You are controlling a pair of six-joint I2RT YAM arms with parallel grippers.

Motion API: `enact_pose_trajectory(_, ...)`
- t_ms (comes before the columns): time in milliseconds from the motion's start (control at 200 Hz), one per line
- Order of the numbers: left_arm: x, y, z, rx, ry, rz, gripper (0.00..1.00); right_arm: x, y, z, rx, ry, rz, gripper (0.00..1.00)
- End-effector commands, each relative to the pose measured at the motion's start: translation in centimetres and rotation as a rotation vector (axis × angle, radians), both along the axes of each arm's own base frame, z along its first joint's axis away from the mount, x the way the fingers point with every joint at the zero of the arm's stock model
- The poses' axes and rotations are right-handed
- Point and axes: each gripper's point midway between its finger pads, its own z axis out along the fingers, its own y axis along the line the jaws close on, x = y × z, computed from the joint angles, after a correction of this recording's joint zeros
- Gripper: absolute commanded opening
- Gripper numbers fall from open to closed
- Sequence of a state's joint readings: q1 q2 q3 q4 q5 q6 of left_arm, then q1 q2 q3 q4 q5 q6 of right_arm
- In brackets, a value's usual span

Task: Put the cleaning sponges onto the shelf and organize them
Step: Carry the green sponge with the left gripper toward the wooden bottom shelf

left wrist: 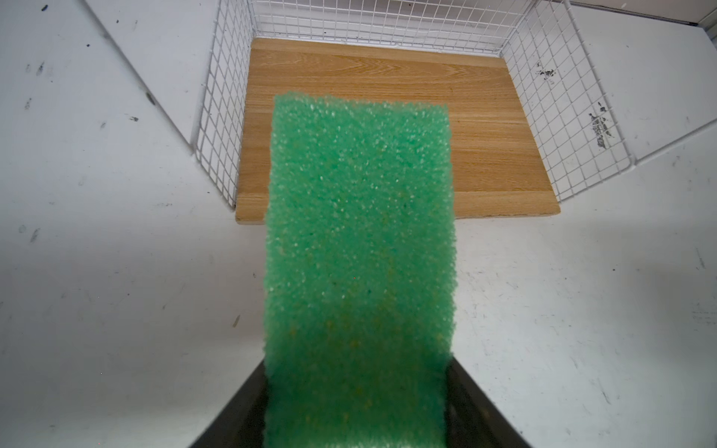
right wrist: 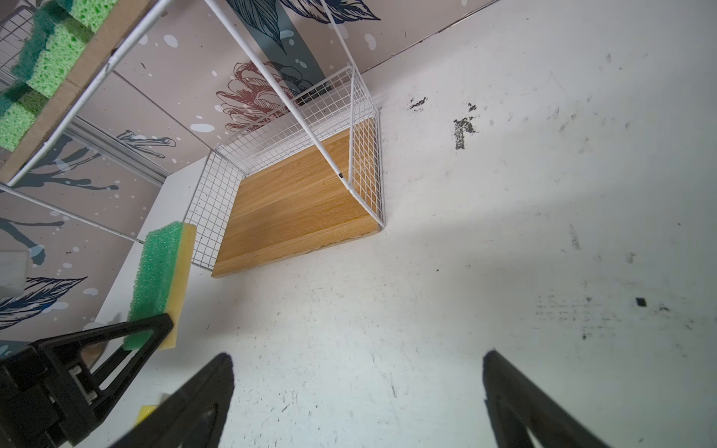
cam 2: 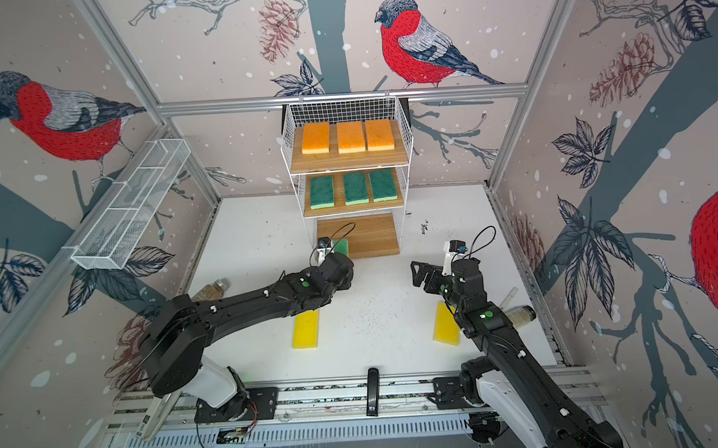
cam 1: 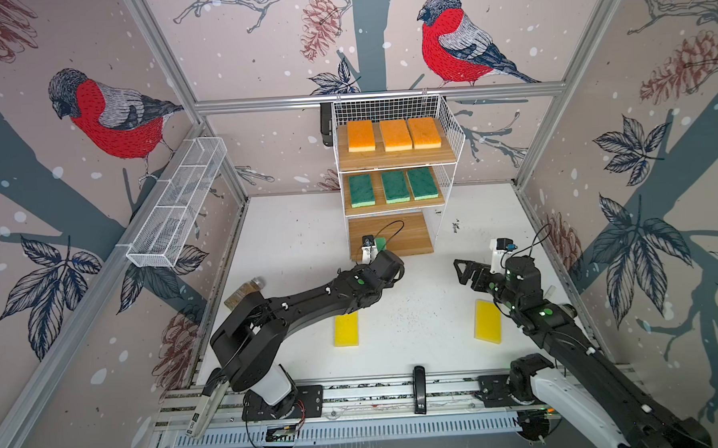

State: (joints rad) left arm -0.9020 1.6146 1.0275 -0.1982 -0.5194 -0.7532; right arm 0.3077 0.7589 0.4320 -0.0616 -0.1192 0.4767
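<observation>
The shelf (cam 1: 396, 160) stands at the back wall. Its top board carries three orange sponges (cam 1: 395, 135) and its middle board three green sponges (cam 1: 395, 187). The bottom board (left wrist: 489, 116) is bare. My left gripper (left wrist: 357, 407) is shut on a green sponge (left wrist: 361, 252) with a yellow backing (right wrist: 182, 279). It holds that sponge just above the table, over the bottom board's front left corner (cam 1: 381, 244). Two yellow sponges (cam 1: 346, 330) (cam 1: 488, 321) lie flat on the table near the front. My right gripper (right wrist: 357, 357) hangs open and empty over bare table, right of the shelf (cam 1: 461, 272).
A long white mesh tray (cam 1: 177, 204) hangs on the left wall rail. A brownish glass jar (cam 1: 252, 286) lies behind the left arm. Another jar (cam 2: 519, 314) lies by the right arm near the right wall. A black clip (cam 1: 419, 388) sits on the front rail.
</observation>
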Motion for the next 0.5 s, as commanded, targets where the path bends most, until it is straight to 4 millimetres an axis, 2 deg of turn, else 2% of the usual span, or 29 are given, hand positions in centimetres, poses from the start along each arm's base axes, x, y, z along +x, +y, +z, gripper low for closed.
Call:
enact_pose_trajectory(0, 0.7, 0.4, 0.3, 0.051, -0.025, 0.021, 0.62, 0.1, 0.2, 0.5, 0.017, -0.015, 0.006, 1.00)
enact_pose_trajectory(210, 1.6, 0.2, -0.1, 0.078, -0.047, 0.024, 0.62, 0.1, 0.3, 0.4, 0.022, -0.011, 0.006, 0.99)
enact_pose_trajectory(495, 3.4, 1.4, -1.0, 0.074, -0.062, 0.024, 0.62, 0.2, 0.3, 0.2, 0.021, -0.002, 0.005, 1.00)
